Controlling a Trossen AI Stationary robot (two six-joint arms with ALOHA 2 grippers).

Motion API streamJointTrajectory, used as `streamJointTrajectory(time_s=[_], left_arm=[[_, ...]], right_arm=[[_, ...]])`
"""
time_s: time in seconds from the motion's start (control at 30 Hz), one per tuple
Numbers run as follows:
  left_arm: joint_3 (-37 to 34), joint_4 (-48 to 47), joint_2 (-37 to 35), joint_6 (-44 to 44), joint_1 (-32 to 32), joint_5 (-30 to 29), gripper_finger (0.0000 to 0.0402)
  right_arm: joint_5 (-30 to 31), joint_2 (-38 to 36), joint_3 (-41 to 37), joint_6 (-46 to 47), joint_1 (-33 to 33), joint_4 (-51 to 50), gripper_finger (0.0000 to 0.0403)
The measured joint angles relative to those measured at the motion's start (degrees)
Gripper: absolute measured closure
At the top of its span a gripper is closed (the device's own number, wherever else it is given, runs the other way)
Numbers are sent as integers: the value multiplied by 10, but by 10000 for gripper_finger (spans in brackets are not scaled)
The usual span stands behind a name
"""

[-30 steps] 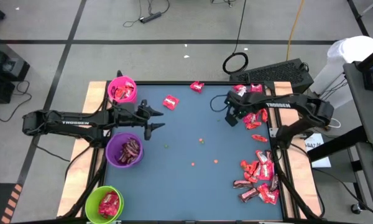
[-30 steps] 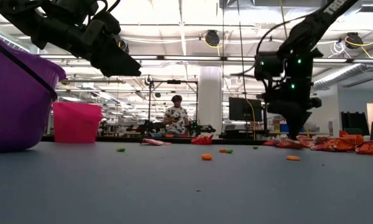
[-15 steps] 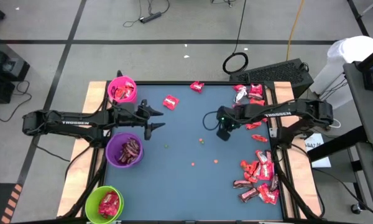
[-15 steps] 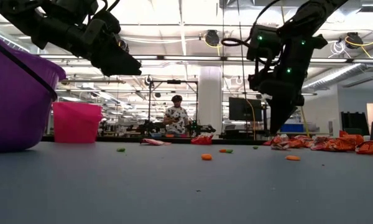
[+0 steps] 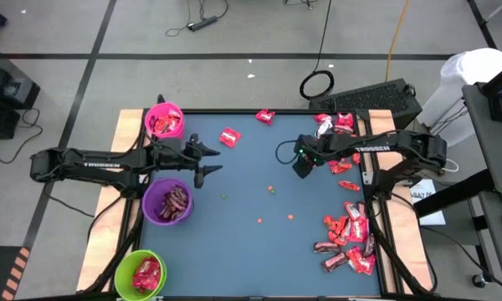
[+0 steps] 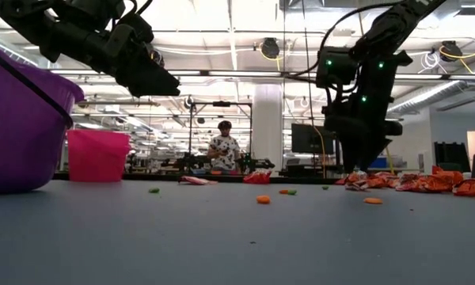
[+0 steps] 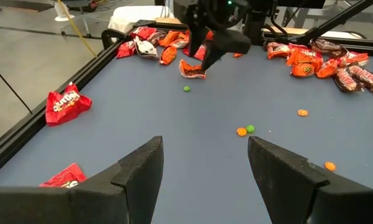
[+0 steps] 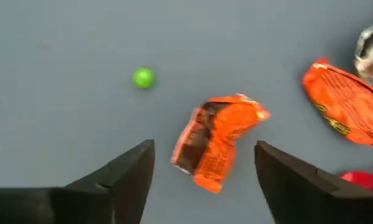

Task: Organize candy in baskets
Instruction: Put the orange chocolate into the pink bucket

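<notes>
Behind the dark blue desk (image 5: 251,242) we see a large open workshop with a person (image 6: 223,150) standing far back. Our landmark is the purple basket (image 5: 167,201) at the desk's left edge: the pink basket (image 5: 164,120) sits beyond it at the far corner, the lime green basket (image 5: 140,274) nearer us at the front corner, and all three hold candy. Our left hand (image 5: 209,159) hovers just beside the purple basket, toward the desk's middle, fingers spread wide and holding nothing. Well across the desk from that basket, our right hand (image 5: 300,170) hangs low with its fingers (image 8: 121,171) wide apart, gripping nothing; an orange wrapped piece (image 8: 216,141) lies on the desk between them, a green speck (image 8: 143,78) nearby. Most of the candy (image 5: 348,237) lies along the desk's right side, farthest from the purple basket.
</notes>
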Motion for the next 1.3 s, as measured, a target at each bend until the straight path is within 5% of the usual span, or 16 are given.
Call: streamJointTrajectory(time_s=[0.3, 0.73, 1.3], left_arm=[[0, 1, 0, 0, -1, 0, 163], [0, 14, 0, 5, -2, -24, 163], [0, 98, 18, -99, -5, -33, 163]], right_arm=[[-11, 48, -28, -18, -24, 44, 156], [-17, 50, -27, -121, -1, 94, 369], [-24, 50, -24, -350, 137, 530, 360]])
